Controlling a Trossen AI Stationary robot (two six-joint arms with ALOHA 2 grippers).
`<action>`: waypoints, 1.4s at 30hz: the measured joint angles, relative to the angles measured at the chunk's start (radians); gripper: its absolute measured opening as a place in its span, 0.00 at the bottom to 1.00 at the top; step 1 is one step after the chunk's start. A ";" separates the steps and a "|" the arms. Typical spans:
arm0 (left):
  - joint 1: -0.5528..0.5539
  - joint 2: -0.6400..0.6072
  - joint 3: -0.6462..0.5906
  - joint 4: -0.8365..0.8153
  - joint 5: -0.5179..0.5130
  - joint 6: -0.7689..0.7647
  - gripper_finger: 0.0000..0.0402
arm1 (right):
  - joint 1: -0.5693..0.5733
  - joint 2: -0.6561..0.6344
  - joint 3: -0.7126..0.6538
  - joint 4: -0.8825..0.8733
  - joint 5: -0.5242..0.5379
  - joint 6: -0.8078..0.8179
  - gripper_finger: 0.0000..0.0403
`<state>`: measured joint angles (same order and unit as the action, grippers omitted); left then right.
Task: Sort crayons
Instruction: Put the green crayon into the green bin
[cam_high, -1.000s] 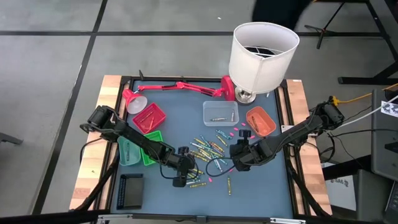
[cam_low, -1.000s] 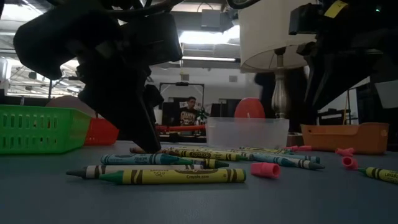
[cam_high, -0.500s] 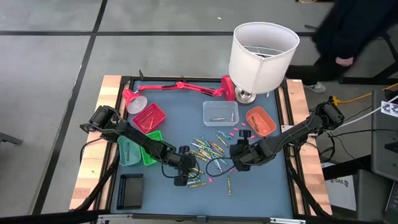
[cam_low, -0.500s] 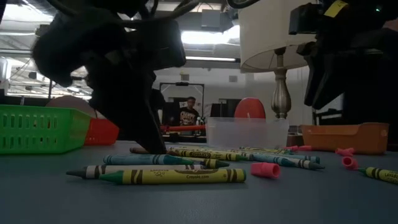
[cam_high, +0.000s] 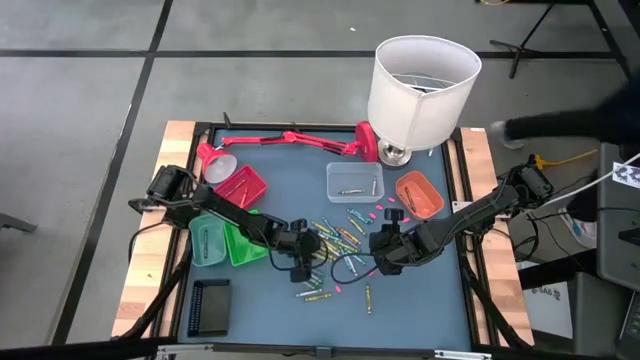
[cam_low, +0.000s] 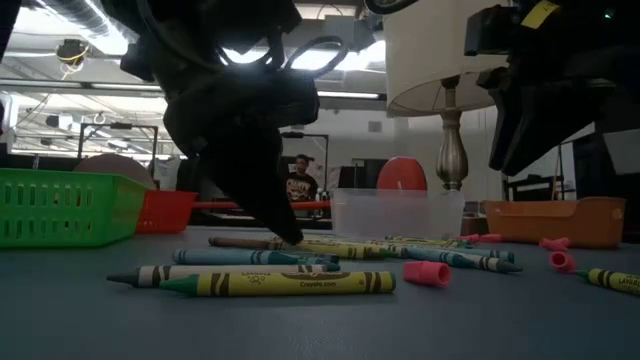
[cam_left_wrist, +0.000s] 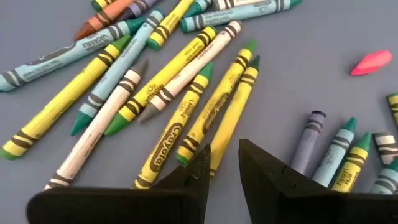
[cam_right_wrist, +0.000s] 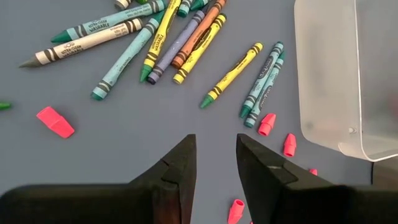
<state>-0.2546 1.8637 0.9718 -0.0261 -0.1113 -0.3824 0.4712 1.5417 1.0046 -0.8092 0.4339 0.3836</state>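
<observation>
Both grippers low over scattered crayons (cam_high: 335, 238).
My left gripper (cam_left_wrist: 225, 163) and right gripper (cam_right_wrist: 216, 163): fingers slightly apart, holding nothing, above bench (cam_high: 420, 300).

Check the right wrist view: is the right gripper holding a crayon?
No. The right gripper has an empty gap between its fingers, and the crayons lie on the table beyond it.

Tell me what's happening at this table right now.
Two robot arms are sorting crayons scattered on a blue-grey table. The left gripper is low over the pile, its open jaws straddling a yellow crayon without gripping it. The right gripper hovers open and empty over bare table near some pink bits. A red tray, a green tray, an orange tray and a clear tray stand around the pile.
</observation>
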 joint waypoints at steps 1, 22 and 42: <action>0.002 0.000 0.000 0.000 0.009 0.001 0.17 | 0.000 0.000 0.000 0.000 0.000 0.000 0.27; 0.004 0.002 0.001 -0.093 0.027 0.086 0.13 | 0.000 0.000 0.000 0.001 0.000 0.000 0.27; 0.004 -0.071 -0.001 -0.116 0.024 0.105 0.01 | 0.000 0.000 0.000 0.001 0.000 0.000 0.27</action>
<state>-0.2508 1.7924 0.9710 -0.1418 -0.0872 -0.2775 0.4710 1.5417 1.0046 -0.8086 0.4339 0.3836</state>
